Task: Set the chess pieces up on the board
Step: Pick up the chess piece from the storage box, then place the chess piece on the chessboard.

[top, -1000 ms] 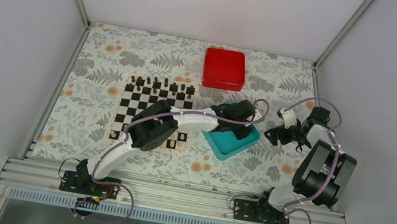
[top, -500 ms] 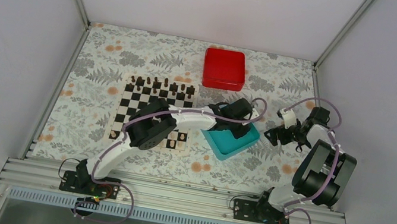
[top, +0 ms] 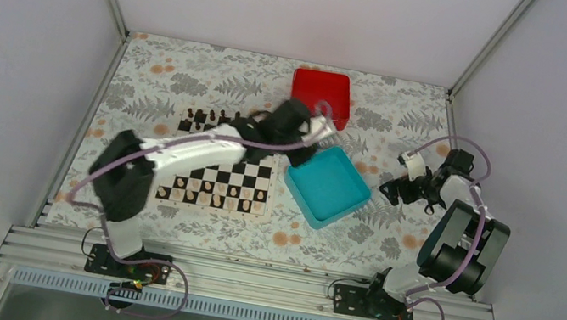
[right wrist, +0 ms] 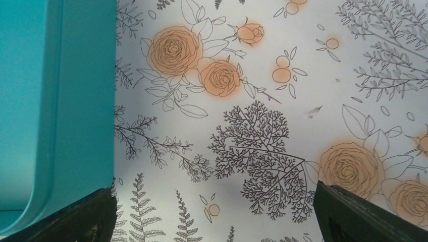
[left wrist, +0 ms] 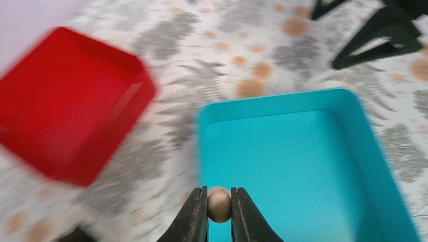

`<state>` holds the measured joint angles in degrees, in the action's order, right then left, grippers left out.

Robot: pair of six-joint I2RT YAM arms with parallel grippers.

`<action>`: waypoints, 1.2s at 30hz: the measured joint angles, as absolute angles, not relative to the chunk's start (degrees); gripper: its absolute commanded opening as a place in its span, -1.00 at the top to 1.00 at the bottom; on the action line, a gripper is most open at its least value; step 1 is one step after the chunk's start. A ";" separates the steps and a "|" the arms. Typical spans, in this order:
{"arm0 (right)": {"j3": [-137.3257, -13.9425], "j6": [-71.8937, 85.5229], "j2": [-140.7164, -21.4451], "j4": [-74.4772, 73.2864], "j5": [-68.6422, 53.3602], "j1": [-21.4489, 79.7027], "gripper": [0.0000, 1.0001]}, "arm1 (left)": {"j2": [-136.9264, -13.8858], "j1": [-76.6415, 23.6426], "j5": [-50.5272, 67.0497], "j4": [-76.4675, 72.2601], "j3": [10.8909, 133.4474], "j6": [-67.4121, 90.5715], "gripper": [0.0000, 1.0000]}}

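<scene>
Lying on the floral tabletop (top: pixel 148 70), the board (top: pixel 242 179) is flanked at 3 o'clock by a teal tray (top: pixel 328 184), with a red box (top: pixel 321 97) at the tray's 12 o'clock. The right hand (right wrist: pixel 214 214) is held wide apart at the tray's 3 o'clock. The left hand (left wrist: pixel 219 197) is clamped on a pale chess piece (left wrist: pixel 219 206) above the tray's 10 o'clock edge.

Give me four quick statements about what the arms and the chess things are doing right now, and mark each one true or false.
1. The left gripper is shut on a pale chess piece. True.
2. The right gripper holds a piece. False: it is open and holds nothing, over the tablecloth beside the teal tray.
3. The red box lies farther from the arm bases than the teal tray. True.
4. The dark pieces stand along the near edge of the board. False: they line its far edge, and the pale pieces fill the near rows.
</scene>
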<state>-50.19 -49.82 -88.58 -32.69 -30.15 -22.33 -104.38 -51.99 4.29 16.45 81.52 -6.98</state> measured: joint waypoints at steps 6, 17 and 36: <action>-52.38 -49.50 -89.58 -33.26 -30.17 -22.33 -1.00 | -88.03 -38.52 1.87 17.34 69.41 -10.98 0.94; -54.08 -49.30 -91.07 -34.17 -29.61 -22.33 -1.00 | -63.11 -19.31 1.37 20.73 45.95 -20.64 0.95; -54.52 -48.95 -94.59 -34.06 -27.22 -22.33 -1.00 | -62.59 6.59 29.43 29.36 32.86 -43.22 0.95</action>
<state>-54.52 -48.95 -94.59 -34.06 -27.22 -22.33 -62.59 6.59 29.43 29.36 32.86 -43.22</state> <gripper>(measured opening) 0.999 0.099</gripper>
